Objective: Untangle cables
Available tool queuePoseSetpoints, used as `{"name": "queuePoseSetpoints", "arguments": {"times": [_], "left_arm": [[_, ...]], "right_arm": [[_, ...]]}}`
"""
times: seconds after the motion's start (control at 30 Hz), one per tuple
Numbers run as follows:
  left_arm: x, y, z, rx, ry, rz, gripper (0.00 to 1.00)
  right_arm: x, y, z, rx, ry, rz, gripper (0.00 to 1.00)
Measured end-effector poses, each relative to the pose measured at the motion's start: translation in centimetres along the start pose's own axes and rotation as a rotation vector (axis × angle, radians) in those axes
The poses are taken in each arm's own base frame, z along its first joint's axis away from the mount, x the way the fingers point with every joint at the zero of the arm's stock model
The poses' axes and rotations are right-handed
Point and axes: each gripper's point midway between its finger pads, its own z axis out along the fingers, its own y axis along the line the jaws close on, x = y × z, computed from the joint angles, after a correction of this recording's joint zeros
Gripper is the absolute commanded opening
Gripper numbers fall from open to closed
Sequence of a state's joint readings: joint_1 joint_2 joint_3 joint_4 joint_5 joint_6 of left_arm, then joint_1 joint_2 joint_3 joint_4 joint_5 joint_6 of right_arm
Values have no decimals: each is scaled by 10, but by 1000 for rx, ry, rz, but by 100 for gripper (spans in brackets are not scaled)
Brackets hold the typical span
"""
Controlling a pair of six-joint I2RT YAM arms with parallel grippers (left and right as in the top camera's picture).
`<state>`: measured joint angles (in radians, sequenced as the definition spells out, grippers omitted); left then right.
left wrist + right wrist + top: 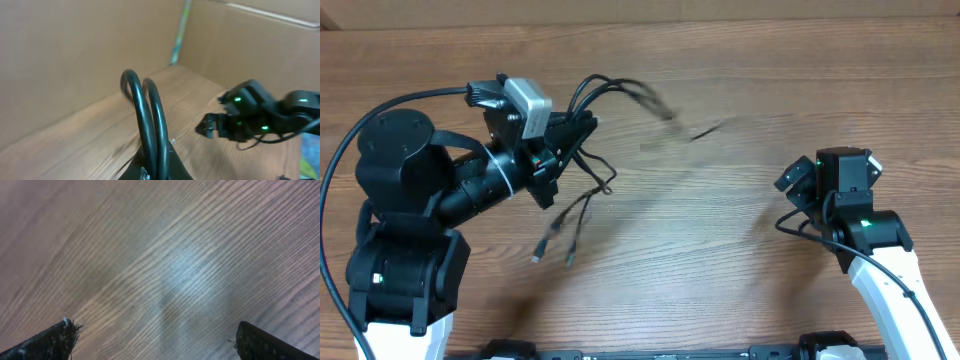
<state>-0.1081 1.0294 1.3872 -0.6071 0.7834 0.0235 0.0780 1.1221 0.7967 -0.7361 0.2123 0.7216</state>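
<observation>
Upper left, cables (602, 84) are clamped in the left gripper (572, 135) — dangling strands may be knotted tighter if yanked; right gripper (155, 335) is spread, empty.

Soft, warm, even light falls from above on the brown wood-grain table (720, 280), with no hard glare in the overhead view. Faint, diffuse shadows lie on the table beneath the thin black cables (582, 185), whose looped part smears into motion blur toward the table's middle. The left wrist view is soft throughout. There the black right arm (260, 117) across the table looks hazy, its green lights (236, 100) glowing. In the right wrist view a pale sheen washes the table's grain, and the right gripper (155, 347) shows dark, unsharp fingertips (50, 342).
</observation>
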Motion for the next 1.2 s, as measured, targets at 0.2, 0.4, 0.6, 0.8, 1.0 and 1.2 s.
{"name": "queuePoseSetpoints", "arguments": {"times": [0.2,0.4,0.6,0.8,1.0,1.2], "left_arm": [[11,14,-1,-86,39,-43,33],[17,18,-1,-104,63,-65,34],[25,25,6,-106,93,-95,49],[32,30,11,-106,117,-120,63],[46,40,9,-167,169,-157,80],[80,58,6,-272,296,-237,100]], "right_arm": [[13,8,-1,-54,71,-24,100],[20,15,-2,-95,112,-35,100],[24,15,-2,-97,130,-39,100],[27,11,-2,-85,145,-42,100],[35,8,-3,-79,180,-56,100],[48,21,-8,-169,253,-121,100]]}}
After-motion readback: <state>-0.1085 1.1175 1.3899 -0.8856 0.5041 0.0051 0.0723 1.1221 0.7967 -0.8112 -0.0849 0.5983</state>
